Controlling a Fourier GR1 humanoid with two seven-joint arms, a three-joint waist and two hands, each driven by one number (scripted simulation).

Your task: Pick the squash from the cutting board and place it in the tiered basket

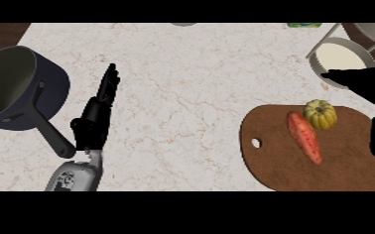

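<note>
Squash (321, 114) on cutting board (278, 163), lower right | left hand (95, 116) lower left, fingers straight, holding nothing | right hand (355, 82) right edge above squash, grip unclear

Squash (320, 114): small, round, ribbed, yellow-green skin. Sits on far part of board, just below right hand (353, 82) and apart from it; well to the right of left hand (97, 115).

Cutting board (282, 166): dark brown, rounded outline, hang hole near its left edge. Lies flat on counter below right hand, far right of left hand.

Tiered basket (313, 63): grey rim, pale cream inside, thin grey frame. Sits just beyond right hand, which overlaps its near rim; partly cut by view's right edge.
</note>
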